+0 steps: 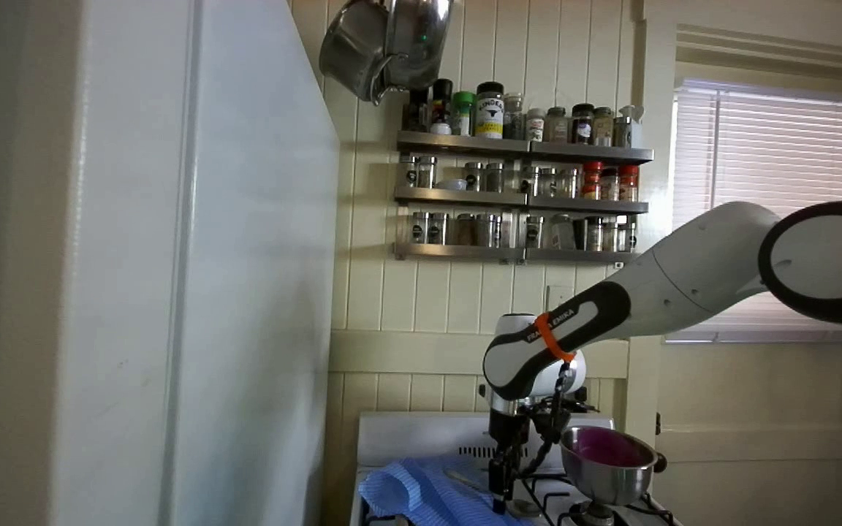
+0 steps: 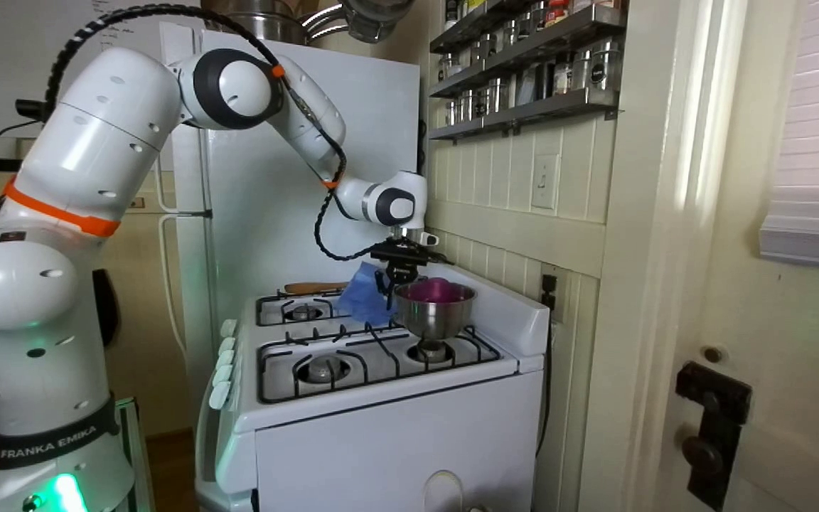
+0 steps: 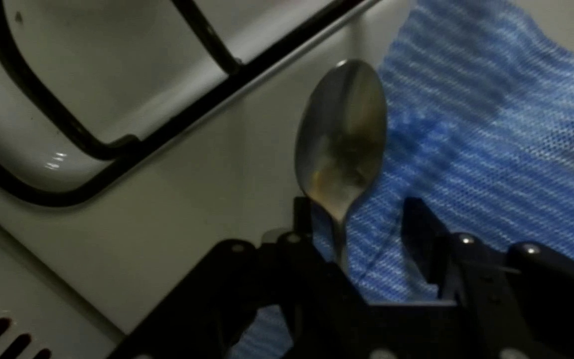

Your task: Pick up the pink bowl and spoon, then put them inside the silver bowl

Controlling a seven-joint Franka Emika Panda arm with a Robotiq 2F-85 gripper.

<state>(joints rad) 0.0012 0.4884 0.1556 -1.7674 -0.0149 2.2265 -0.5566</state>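
The grey metal spoon [image 3: 341, 154] lies partly on the blue striped cloth [image 3: 491, 164], its neck showing off-centre within the parted, empty black hand [image 3: 359, 214], long axis roughly square to the closing line, so a plain squeeze should serve; the round pink bowl [image 1: 606, 447] sits inside the silver metal bowl [image 1: 607, 482]

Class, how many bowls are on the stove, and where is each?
2: the silver bowl is over a rear burner, and the pink bowl is inside it. Anything under the blue cloth would be hidden.
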